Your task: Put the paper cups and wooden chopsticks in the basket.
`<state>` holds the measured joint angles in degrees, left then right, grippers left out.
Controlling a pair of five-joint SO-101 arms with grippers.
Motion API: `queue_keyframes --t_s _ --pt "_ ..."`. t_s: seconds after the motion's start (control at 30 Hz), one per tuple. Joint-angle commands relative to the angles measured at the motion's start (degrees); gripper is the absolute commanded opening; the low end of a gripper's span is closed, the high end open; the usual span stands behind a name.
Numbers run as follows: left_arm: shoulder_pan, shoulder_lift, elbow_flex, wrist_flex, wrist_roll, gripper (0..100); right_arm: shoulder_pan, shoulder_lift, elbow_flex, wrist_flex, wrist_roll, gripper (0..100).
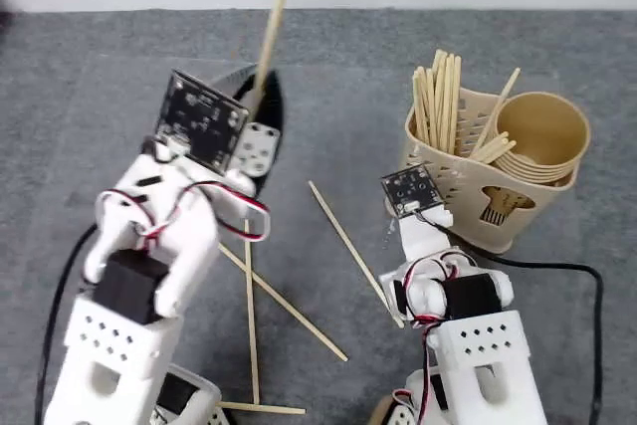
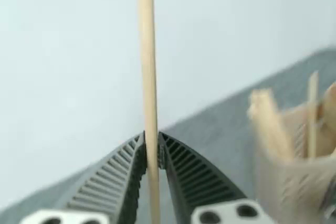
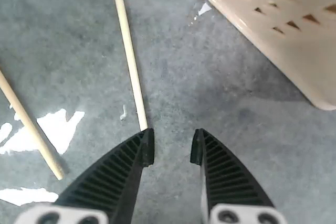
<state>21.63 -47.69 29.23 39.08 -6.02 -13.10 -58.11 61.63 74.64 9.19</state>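
My left gripper (image 2: 153,148) is shut on a wooden chopstick (image 2: 146,51) that stands nearly upright. In the high view that gripper (image 1: 261,92) is raised over the table's left half, and the held chopstick (image 1: 277,7) rises past the top edge. The beige basket (image 1: 493,211) at the right holds several chopsticks (image 1: 438,92) and stacked paper cups (image 1: 545,136). My right gripper (image 3: 172,147) is open and low over the grey mat beside the basket (image 3: 278,35). One fingertip sits at the end of a lying chopstick (image 3: 127,51).
More chopsticks lie on the mat: one slanted between the arms (image 1: 353,251), two crossing (image 1: 284,304) (image 1: 251,316), and a short one near the front edge (image 1: 264,408). Another chopstick (image 3: 29,127) lies off to the side of my right gripper. A black cable (image 1: 557,268) runs behind the right arm.
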Motion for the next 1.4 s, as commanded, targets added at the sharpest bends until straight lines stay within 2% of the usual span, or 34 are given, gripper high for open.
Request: queue_keyframes --t_s 0.0,0.17,0.47,0.67,0.93,1.13,1.37 --pt "3.52 3.52 -0.31 -9.67 3.43 1 0.66 0.13 0.79 -0.66 2.9 12.5" --pt "6.77 14.95 -7.43 -13.54 6.15 1 0.48 0.22 2.73 -0.92 5.45 12.5" --pt "12.4 34.37 -27.3 -14.07 12.04 1 0.84 0.31 3.96 -0.92 5.45 12.5" --pt "14.33 43.96 -32.04 -18.99 14.77 1 0.92 -0.13 4.84 -0.92 8.44 12.5" --pt "14.95 50.2 -32.13 -24.09 15.21 2 0.92 -0.22 4.92 -0.57 8.62 12.5" --pt "15.65 52.92 -31.87 -23.65 20.57 11 0.92 -0.22 4.92 -0.48 8.62 12.5" --pt "15.12 48.09 -31.87 -14.33 20.92 15 0.92 -0.22 4.92 -0.48 8.62 12.5"
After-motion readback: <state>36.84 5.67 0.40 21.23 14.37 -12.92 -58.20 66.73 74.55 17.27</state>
